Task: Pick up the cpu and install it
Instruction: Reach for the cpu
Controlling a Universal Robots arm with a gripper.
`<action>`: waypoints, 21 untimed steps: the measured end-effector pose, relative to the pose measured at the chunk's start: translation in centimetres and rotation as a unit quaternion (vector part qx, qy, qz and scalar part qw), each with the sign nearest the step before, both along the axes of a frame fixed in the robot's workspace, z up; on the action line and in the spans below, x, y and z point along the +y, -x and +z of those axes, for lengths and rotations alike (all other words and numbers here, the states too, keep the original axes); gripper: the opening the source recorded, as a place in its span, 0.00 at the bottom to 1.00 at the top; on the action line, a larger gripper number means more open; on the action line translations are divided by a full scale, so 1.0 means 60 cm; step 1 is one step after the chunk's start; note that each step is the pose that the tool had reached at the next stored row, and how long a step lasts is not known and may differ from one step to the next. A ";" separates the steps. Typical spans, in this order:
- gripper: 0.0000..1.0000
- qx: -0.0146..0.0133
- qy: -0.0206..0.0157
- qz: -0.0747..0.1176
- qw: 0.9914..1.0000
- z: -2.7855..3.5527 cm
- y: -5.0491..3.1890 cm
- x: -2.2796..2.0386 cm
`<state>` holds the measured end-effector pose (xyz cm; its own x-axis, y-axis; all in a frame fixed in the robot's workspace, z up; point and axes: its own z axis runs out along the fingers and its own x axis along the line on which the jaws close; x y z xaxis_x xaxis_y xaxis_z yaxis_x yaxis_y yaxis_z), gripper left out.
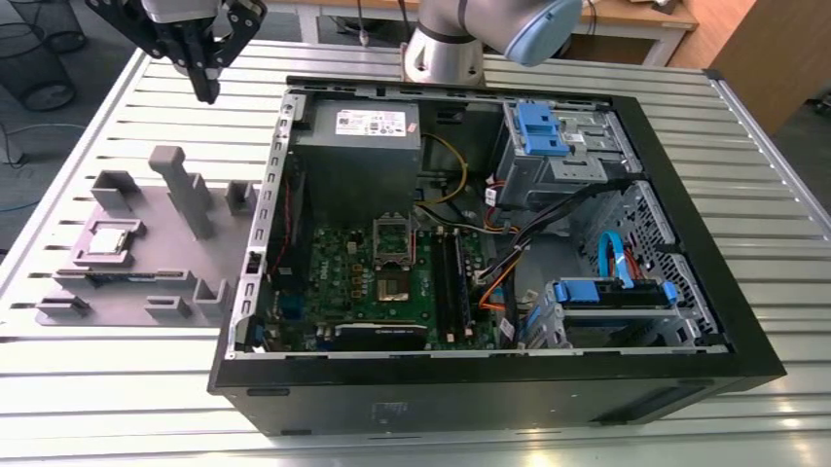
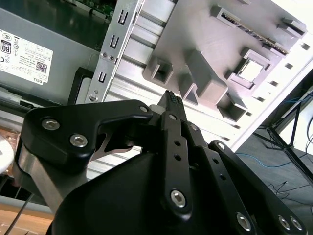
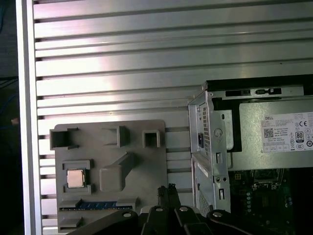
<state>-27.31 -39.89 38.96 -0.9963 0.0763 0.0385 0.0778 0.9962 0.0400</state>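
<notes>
Black hand (image 1: 208,93), linked fingers (image 2: 175,147) with silver hex screws (image 2: 178,198); silver arm (image 1: 446,53), pale blue joint cap (image 1: 543,29)

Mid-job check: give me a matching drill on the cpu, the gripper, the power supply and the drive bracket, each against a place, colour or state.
Things:
1. cpu
2. gripper
3. power supply
4. drive bracket

Matches:
A. blue plastic
B. shut and empty, above the slatted table, outside the case
C. lying in a recess of the grey holder
D. grey box with a white label, in a corner of the open case

Pairs: 1-C; 2-B; 3-D; 4-A
</notes>
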 end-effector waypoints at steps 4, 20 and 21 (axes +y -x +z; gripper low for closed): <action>0.11 0.000 0.000 0.000 1.000 0.000 0.002 0.0000; 0.11 0.000 0.000 0.000 1.000 -0.001 0.041 0.0000; 0.11 0.000 0.000 0.000 1.000 -0.001 0.043 0.0000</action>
